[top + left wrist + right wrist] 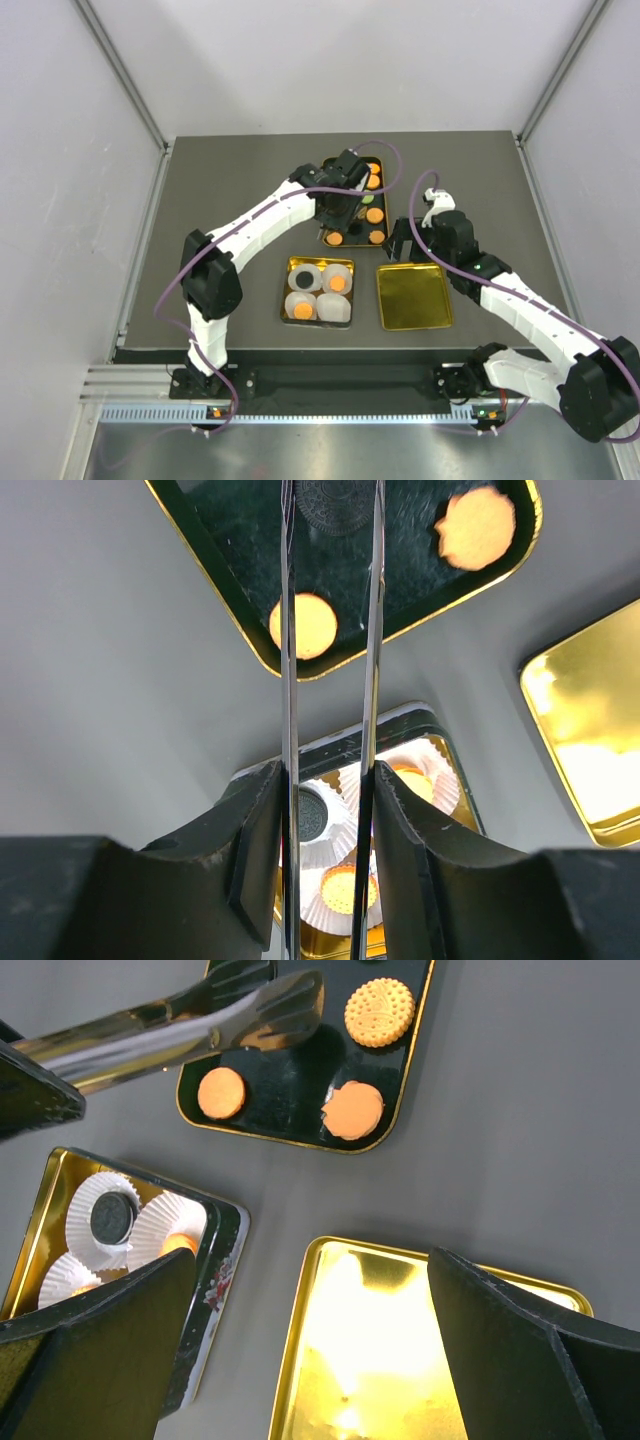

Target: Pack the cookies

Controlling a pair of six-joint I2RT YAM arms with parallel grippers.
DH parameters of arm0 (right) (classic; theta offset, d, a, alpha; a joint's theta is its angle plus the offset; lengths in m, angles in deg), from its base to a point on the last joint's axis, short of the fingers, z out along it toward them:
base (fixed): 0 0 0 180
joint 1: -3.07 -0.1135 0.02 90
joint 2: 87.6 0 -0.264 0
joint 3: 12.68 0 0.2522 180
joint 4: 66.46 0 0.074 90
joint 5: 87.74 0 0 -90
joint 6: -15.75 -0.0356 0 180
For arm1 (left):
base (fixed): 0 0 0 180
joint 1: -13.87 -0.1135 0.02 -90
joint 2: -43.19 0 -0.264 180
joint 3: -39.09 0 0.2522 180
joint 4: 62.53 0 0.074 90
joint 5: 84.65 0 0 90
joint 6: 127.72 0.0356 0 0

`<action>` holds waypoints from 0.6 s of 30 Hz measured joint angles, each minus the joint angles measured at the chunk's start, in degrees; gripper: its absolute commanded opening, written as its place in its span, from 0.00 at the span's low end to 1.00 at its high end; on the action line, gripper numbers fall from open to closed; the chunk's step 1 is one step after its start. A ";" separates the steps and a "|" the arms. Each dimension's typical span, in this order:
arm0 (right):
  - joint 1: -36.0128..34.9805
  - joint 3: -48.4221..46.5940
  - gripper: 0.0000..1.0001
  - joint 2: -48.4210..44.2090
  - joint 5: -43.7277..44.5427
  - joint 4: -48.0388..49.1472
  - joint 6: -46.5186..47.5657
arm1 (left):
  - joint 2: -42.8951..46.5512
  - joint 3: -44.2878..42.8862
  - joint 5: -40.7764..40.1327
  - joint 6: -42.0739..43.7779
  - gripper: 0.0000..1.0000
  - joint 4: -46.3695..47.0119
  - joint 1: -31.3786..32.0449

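Clamping tongs point(289, 680) astride a black cookie point(335, 498) on the far tray point(250, 550), the left pincer point(330, 820) is probably needing next to squeeze and lift.

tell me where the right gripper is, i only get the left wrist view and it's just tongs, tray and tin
observer: The right gripper hangs open and empty, roughly above the far left corner of the lid.
operator: ok, and is anything left to fill
observer: One liner, near right in the tin, looks empty from the top view; the other three hold cookies.
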 measured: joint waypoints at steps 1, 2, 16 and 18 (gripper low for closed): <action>0.00 0.00 1.00 0.00 0.00 0.00 0.00 | 0.02 -0.55 0.00 0.09 0.35 -0.13 0.00; 0.00 0.00 1.00 0.00 0.00 0.00 0.00 | 0.11 -1.07 0.00 0.13 0.35 -0.33 0.00; 0.00 0.00 1.00 0.00 0.00 0.00 0.04 | 14.47 6.71 3.78 -1.05 0.34 -2.80 0.28; 0.00 0.00 1.00 0.00 0.00 -0.02 0.04 | 18.51 9.49 4.39 -1.49 0.34 -4.33 0.68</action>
